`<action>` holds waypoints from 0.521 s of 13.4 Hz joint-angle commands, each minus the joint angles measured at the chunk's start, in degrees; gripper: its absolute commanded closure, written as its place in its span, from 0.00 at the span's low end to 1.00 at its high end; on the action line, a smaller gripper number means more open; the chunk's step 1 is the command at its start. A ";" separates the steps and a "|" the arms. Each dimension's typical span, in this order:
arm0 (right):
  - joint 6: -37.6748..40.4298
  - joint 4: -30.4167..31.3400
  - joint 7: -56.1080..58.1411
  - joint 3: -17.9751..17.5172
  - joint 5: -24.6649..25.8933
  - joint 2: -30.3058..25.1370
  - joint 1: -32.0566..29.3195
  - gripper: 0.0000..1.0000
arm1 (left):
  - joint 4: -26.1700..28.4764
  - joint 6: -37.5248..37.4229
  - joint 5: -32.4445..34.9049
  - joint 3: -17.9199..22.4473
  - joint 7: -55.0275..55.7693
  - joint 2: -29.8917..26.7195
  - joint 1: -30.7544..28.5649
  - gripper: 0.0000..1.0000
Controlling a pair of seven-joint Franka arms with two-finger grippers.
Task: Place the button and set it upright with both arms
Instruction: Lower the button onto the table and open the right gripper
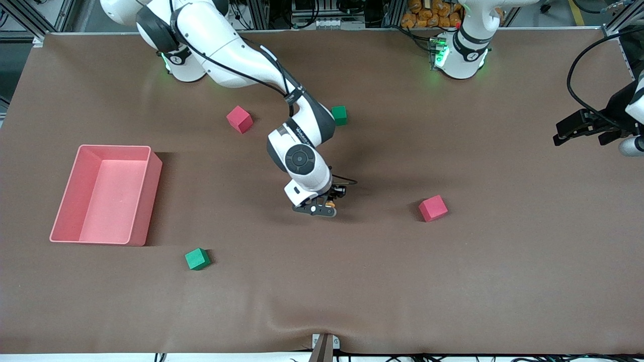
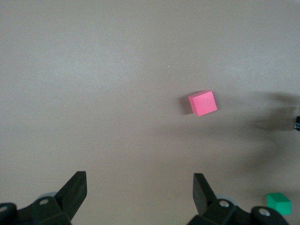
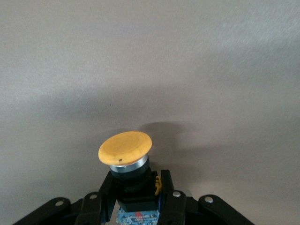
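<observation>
The button [image 3: 125,154] has a round orange cap, a silver ring and a black body. My right gripper [image 3: 135,185] is shut on its black body, the cap pointing sideways and partly up. In the front view the right gripper [image 1: 322,206] hangs low over the middle of the brown table, with the orange of the button [image 1: 330,204] just showing between the fingers. My left gripper [image 1: 586,128] is open and empty, raised over the left arm's end of the table. In the left wrist view its fingers [image 2: 75,190] stand wide apart.
A pink bin [image 1: 108,193] stands toward the right arm's end. Red cubes [image 1: 432,208] [image 1: 239,119] and green cubes [image 1: 197,259] [image 1: 339,115] lie scattered on the table. The left wrist view shows a red cube [image 2: 202,103] and a green cube [image 2: 279,203].
</observation>
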State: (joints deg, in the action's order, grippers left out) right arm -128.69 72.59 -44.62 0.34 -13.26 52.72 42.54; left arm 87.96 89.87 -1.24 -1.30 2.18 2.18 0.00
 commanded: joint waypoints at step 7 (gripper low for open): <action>0.37 -1.58 -4.25 0.54 -1.33 1.77 2.46 0.86 | -0.42 -0.67 -0.26 -0.10 -1.04 0.46 0.00 0.00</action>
State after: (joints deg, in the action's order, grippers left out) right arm -128.66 72.59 -48.13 0.33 -13.32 53.41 44.48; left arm 88.11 89.87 -1.24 -1.36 2.18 2.35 0.07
